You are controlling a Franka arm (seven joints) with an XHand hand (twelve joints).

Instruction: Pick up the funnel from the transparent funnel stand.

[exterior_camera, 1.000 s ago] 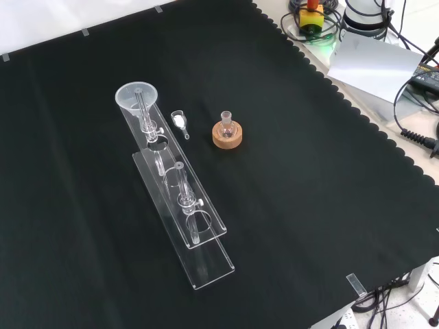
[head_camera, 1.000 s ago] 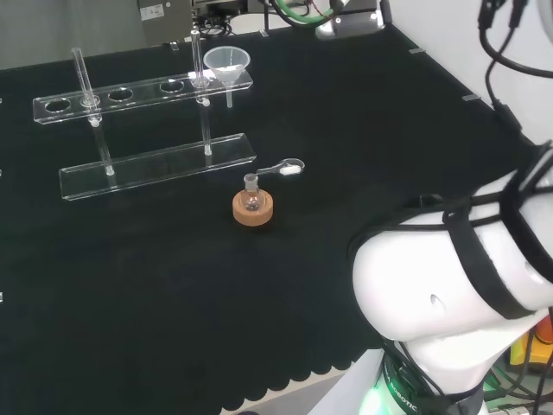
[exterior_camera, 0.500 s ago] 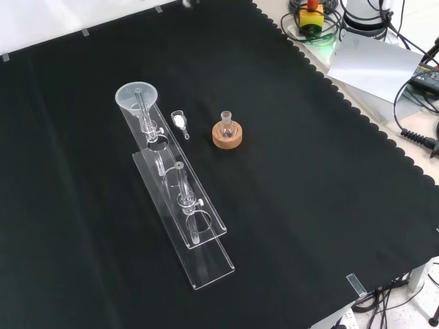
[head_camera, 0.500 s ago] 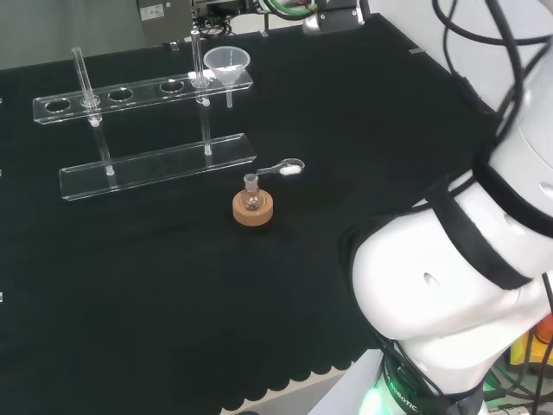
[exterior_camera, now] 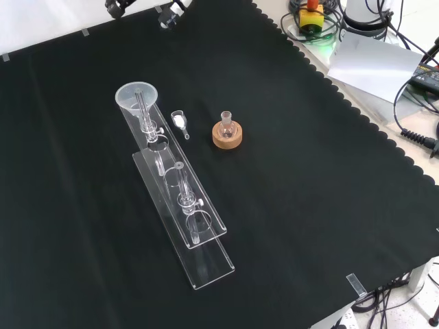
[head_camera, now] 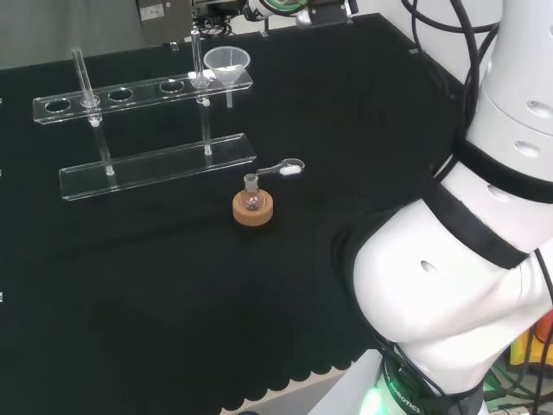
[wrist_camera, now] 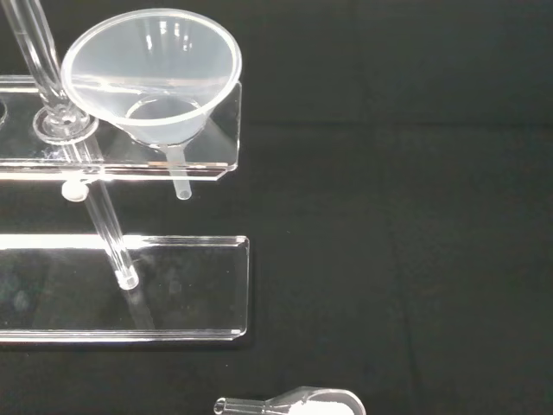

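Closest in the head view are the big white parts of the robot arm [head_camera: 458, 285]. Past them, on the black tabletop [head_camera: 130, 285], sits a brown cork ring [head_camera: 253, 210] with a tiny round glass flask [head_camera: 251, 197] standing up in it. Just beside it, a bit farther back, lies a little clear scoop [head_camera: 289, 168] with white powder in it. It does not touch the ring.

Next comes the clear funnel stand [head_camera: 155, 169]. It has a flat bottom plate and a top shelf with round holes, held up by thin clear posts [head_camera: 206, 95].

The funnel [head_camera: 226, 64] sits in the hole at the right end of the top shelf, with its wide mouth up. In the wrist view its thin stem [wrist_camera: 180, 177] pokes down through the shelf.

In the front view, a bit of the robot hand [exterior_camera: 169, 16] shows at the top edge, well apart from the funnel. It is open.
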